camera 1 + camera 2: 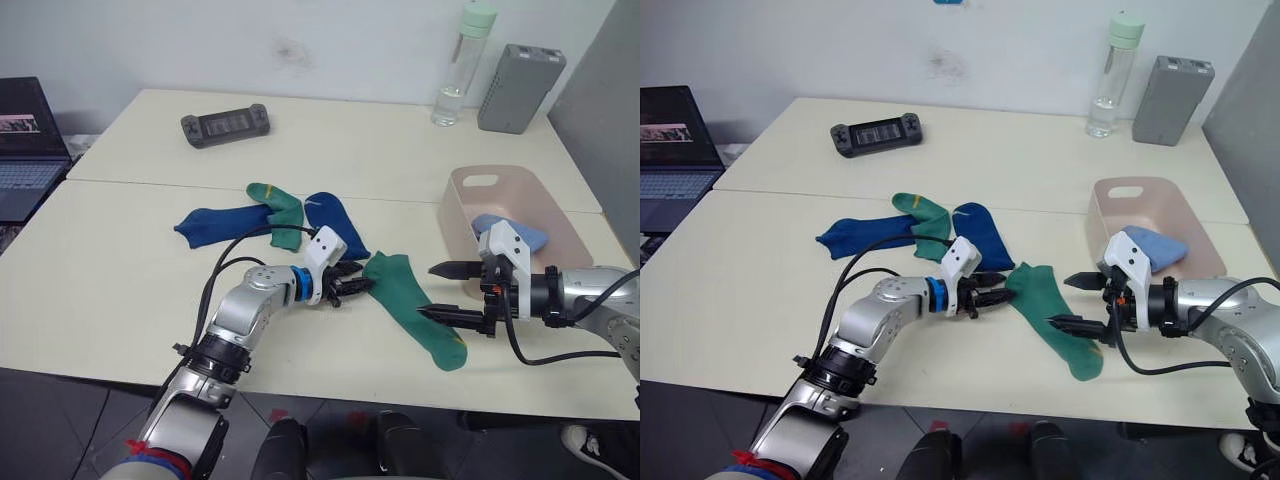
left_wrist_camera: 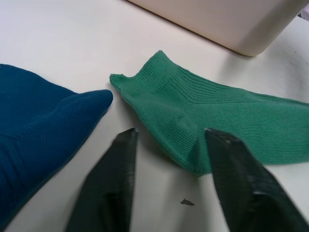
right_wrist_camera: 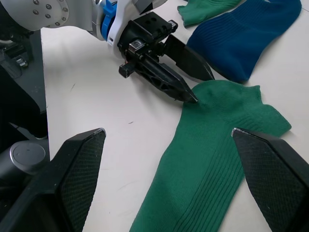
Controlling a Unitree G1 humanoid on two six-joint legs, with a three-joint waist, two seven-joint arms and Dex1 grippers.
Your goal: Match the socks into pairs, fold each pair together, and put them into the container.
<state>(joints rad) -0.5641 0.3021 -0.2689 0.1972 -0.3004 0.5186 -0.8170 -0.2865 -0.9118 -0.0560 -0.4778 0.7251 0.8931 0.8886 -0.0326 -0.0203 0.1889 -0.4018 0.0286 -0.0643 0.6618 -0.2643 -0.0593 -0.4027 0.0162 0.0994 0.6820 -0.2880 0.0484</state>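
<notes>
A green sock (image 1: 410,305) lies flat on the table near the front edge. My left gripper (image 1: 350,285) is open at its cuff, one fingertip (image 3: 192,98) touching the fabric. My right gripper (image 1: 445,292) is open wide over the sock's foot, holding nothing. A second green sock (image 1: 280,210) lies across a dark blue sock (image 1: 215,222), and another dark blue sock (image 1: 335,225) lies just behind my left gripper. The pink container (image 1: 455,215) stands at the right with light blue sock fabric (image 1: 510,232) inside.
A game controller (image 1: 225,125), a water bottle (image 1: 460,65) and a grey ribbed box (image 1: 520,88) stand along the table's far side. A laptop (image 1: 25,150) sits off the table's left end.
</notes>
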